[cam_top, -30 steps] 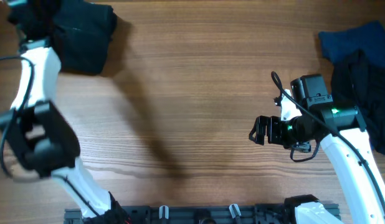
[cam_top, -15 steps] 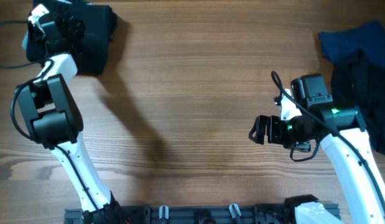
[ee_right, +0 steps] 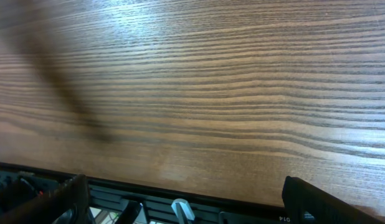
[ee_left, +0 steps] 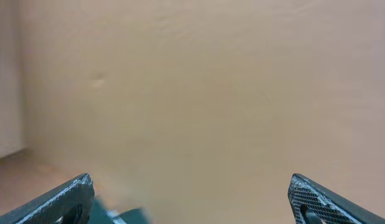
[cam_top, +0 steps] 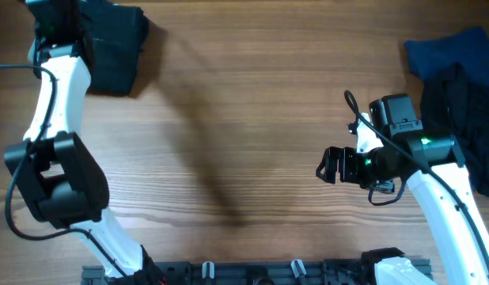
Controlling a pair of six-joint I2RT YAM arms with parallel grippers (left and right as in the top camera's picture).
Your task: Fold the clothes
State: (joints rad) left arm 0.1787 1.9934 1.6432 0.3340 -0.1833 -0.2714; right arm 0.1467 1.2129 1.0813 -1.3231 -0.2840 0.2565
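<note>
A dark folded garment (cam_top: 110, 43) lies at the table's far left corner. A blue garment (cam_top: 454, 49) and a black garment (cam_top: 474, 111) lie in a heap at the far right. My left gripper (ee_left: 189, 199) is open and empty, raised by the far left corner and facing a beige wall; a sliver of dark teal cloth (ee_left: 118, 214) shows near its left finger. In the overhead view the left gripper (cam_top: 47, 12) is at the top edge. My right gripper (cam_top: 327, 166) is open and empty above bare wood, left of the heap; it also shows in the right wrist view (ee_right: 186, 205).
The wooden table (cam_top: 252, 119) spans the view. A black rail with white clips (cam_top: 252, 271) runs along the near edge, also in the right wrist view (ee_right: 180, 208). The left arm's shadow crosses the table's middle.
The left arm has swung up and about at the far left corner over the dark garment. The right arm has not moved.
</note>
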